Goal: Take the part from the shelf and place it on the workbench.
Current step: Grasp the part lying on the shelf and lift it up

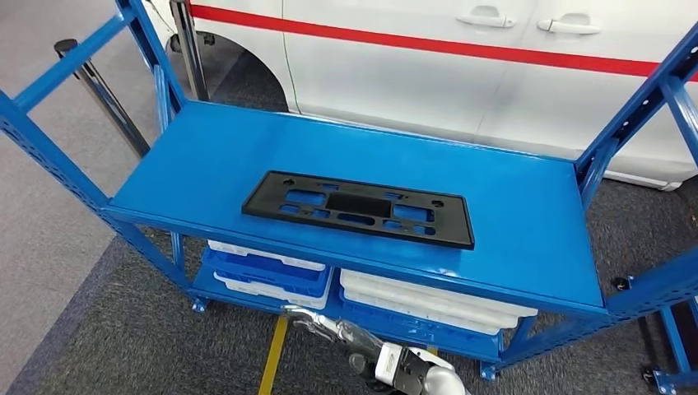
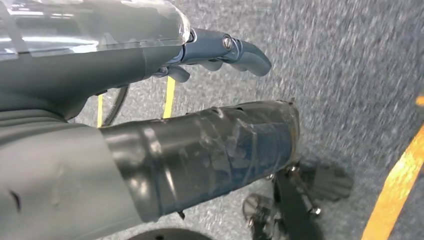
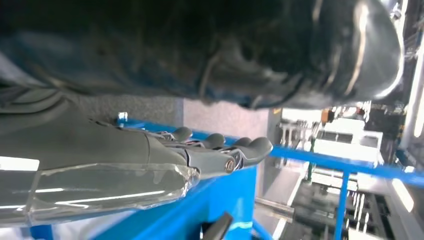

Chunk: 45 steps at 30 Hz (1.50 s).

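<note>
The part (image 1: 359,208) is a flat black rectangular frame with cut-outs, lying in the middle of the blue shelf's top board (image 1: 206,156). My right hand (image 1: 325,322) is in front of the shelf, at or above the height of the top board and well short of the part. Its fingers (image 3: 225,150) are stretched out and hold nothing, with blue shelf metal (image 3: 225,200) just beyond them. My left hand (image 2: 215,100) hangs over the grey carpet, its fingers (image 2: 235,50) extended and apart from the thumb, with nothing in it.
White and blue trays (image 1: 267,270) are stacked on the lower shelf. Blue uprights (image 1: 49,152) frame both ends of the shelf. A white vehicle with a red stripe (image 1: 461,66) stands close behind. Yellow floor tape (image 1: 273,358) runs under the shelf front.
</note>
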Each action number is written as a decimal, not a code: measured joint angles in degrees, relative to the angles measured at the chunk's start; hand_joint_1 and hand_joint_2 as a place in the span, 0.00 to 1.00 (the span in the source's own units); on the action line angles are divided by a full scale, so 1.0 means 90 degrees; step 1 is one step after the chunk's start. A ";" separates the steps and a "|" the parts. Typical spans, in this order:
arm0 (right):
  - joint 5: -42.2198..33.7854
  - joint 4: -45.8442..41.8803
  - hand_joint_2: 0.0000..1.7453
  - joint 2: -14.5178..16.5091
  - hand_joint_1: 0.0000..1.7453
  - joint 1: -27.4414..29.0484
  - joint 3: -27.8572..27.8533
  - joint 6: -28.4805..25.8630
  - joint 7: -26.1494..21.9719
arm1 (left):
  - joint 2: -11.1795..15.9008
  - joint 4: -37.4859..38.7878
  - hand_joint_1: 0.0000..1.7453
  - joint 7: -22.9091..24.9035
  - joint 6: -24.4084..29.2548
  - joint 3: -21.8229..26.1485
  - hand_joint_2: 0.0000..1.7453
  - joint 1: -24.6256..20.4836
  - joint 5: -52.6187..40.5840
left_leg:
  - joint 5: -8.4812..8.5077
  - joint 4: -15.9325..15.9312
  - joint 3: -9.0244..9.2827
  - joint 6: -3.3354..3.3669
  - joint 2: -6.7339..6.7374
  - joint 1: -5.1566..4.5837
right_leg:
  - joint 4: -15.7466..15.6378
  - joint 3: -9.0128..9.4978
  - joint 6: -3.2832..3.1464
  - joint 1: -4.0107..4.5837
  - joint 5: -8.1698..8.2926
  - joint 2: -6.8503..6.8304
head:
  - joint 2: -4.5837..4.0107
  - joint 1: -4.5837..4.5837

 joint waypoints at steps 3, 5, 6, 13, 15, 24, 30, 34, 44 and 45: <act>-0.0001 0.0015 0.00 -0.0007 0.00 0.0015 0.0001 0.0000 0.0001 | 0.0002 0.0000 0.00 -0.0006 0.0009 -0.0004 0.00 -0.0005 0.0010 | -0.0098 -0.0004 0.0110 0.0047 -0.0005 -0.0006 | 0.1094 -0.0762 0.0039 -0.0023 -0.0222 -0.0002 | 0.0000 0.0004; -0.0001 0.0022 0.00 -0.0011 0.00 0.0025 0.0001 0.0001 0.0001 | 0.0001 0.0000 0.00 -0.0008 0.0022 -0.0005 0.00 0.0004 0.0025 | -0.0191 -0.0002 0.0239 0.0032 -0.0018 -0.0008 | 0.0841 -0.0827 0.0033 -0.0033 0.0232 -0.0004 | 0.0000 0.0004; -0.0002 0.0023 0.00 -0.0011 0.00 0.0026 0.0001 0.0002 0.0001 | -0.0001 0.0000 0.00 -0.0008 0.0028 -0.0007 0.00 0.0008 0.0035 | -0.0243 -0.0001 0.0307 0.0015 -0.0025 -0.0009 | 0.0424 -0.0705 0.0012 -0.0035 0.0565 -0.0005 | 0.0000 0.0005; 0.0002 0.0033 0.00 -0.0010 0.00 0.0008 0.0003 0.0005 0.0001 | -0.0022 0.0000 0.00 -0.0014 0.0064 -0.0036 0.00 -0.0026 0.0074 | -0.0514 0.0102 0.0407 -0.0211 -0.0017 -0.0020 | -0.0639 -0.0262 -0.0176 -0.0002 0.0883 0.0018 | 0.0000 -0.0002; 0.0003 0.0033 0.00 -0.0005 0.00 0.0002 0.0003 0.0009 0.0001 | -0.0029 0.0000 0.00 -0.0015 0.0066 -0.0040 0.00 -0.0030 0.0075 | -0.0780 0.0609 0.0172 -0.0273 -0.0011 -0.0004 | -0.0699 -0.0183 -0.0233 -0.0035 0.0866 -0.0001 | 0.0000 -0.0008; -0.0011 0.0044 1.00 -0.0004 0.00 0.0001 0.0003 0.0043 0.0015 | -0.0029 0.0005 0.00 -0.0029 0.0087 -0.0094 0.00 -0.0009 0.0108 | -0.0068 0.0259 -0.0078 -0.0273 -0.0020 0.0012 | -0.0628 0.0026 -0.0142 -0.0029 0.0630 0.0019 | 0.0000 -0.0007; 0.0010 0.0050 1.00 -0.0008 0.00 -0.0022 0.0003 0.0011 0.0120 | -0.0034 0.0005 0.00 -0.0032 0.0086 -0.0112 0.00 -0.0013 0.0138 | -0.0047 0.0081 -0.0012 -0.0029 -0.0009 0.0026 | -0.0128 -0.0184 0.0026 -0.0027 0.0280 0.0008 | 0.0000 -0.0003; 0.0228 0.0105 1.00 -0.0039 0.00 -0.0041 0.0005 -0.0271 0.0260 | -0.0032 0.0005 0.00 -0.0032 0.0084 -0.0126 0.00 -0.0010 0.0195 | -0.0068 0.0092 -0.0007 0.0030 -0.0010 -0.0009 | 0.1164 -0.0854 0.0050 -0.0035 -0.0167 0.0003 | 0.0000 -0.0004; 0.1377 0.0067 1.00 -0.0053 0.00 -0.0304 0.0026 -0.1637 0.0503 | -0.0070 0.0005 0.00 -0.0038 0.0058 -0.0155 0.00 -0.0007 0.0318 | -0.0234 0.0227 0.0008 -0.0189 -0.0021 -0.0055 | -0.0720 -0.0041 -0.0199 0.0000 0.0760 -0.0003 | 0.0000 -0.0015; 0.1468 0.0043 1.00 -0.0051 0.00 -0.0331 0.0038 -0.1731 0.0512 | -0.0073 0.0005 0.00 -0.0040 0.0056 -0.0158 0.00 -0.0009 0.0327 | -0.0382 0.0461 -0.0090 -0.0221 -0.0020 -0.0051 | -0.0756 -0.0015 -0.0220 -0.0028 0.0777 -0.0013 | 0.0000 -0.0022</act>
